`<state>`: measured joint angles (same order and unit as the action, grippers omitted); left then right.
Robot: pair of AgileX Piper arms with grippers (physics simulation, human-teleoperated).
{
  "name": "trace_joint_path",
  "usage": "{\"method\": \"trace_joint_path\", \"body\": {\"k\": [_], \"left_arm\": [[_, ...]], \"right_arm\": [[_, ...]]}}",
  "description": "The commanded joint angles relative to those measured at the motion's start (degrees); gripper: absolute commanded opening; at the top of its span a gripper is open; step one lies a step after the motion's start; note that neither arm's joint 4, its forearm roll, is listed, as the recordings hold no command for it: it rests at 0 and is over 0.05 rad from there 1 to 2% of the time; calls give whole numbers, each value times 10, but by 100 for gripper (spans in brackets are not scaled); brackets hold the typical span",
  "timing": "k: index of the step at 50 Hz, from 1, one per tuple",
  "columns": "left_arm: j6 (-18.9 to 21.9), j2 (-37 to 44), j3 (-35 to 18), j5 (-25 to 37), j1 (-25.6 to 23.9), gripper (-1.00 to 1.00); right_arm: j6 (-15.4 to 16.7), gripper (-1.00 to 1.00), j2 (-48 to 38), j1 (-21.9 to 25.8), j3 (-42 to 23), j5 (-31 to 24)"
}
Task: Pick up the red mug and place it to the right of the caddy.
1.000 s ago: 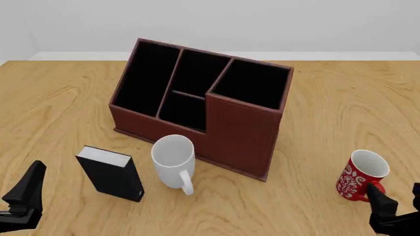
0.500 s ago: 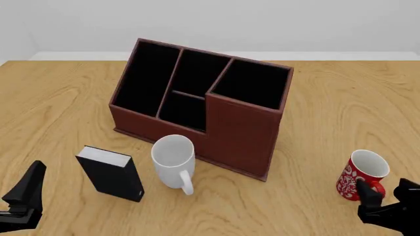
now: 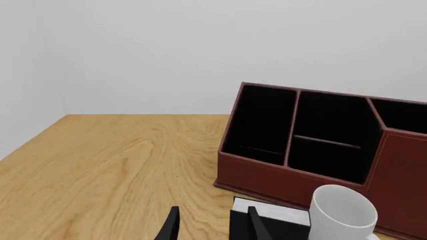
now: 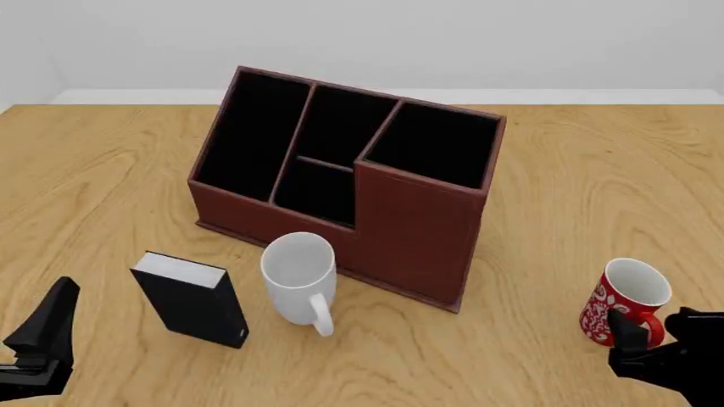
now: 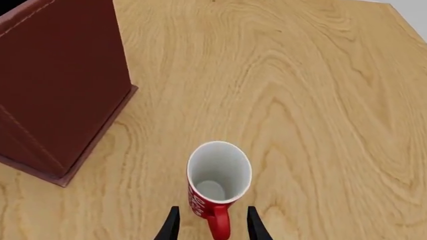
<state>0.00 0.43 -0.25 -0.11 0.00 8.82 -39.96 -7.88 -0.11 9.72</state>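
Observation:
The red mug with a white floral pattern stands upright on the table at the front right, to the right of the caddy, handle toward me. My right gripper is open just in front of it. In the right wrist view the fingers stand on either side of the mug's handle, below the mug, not closed on it. The caddy's side wall shows there too. My left gripper is open and empty at the front left, also shown in the left wrist view.
A plain white mug stands in front of the caddy, handle toward me. A small black book-like box stands to its left; both show in the left wrist view, the mug and the box. The wooden table extends on all sides.
My right gripper has moved forward and left toward the red mug, so its fingers now stand on either side of the handle. The mug and my left arm have not moved.

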Motion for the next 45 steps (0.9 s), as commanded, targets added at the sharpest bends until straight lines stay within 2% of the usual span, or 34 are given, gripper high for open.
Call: {"method": "trace_joint_path", "body": {"k": [1,45], "left_arm": [[0,0,0,0,0,100],[0,0,0,0,0,100]], "right_arm": [[0,100,-39,-5,1,29],[-6,100,-77,-14,1,36]]}}
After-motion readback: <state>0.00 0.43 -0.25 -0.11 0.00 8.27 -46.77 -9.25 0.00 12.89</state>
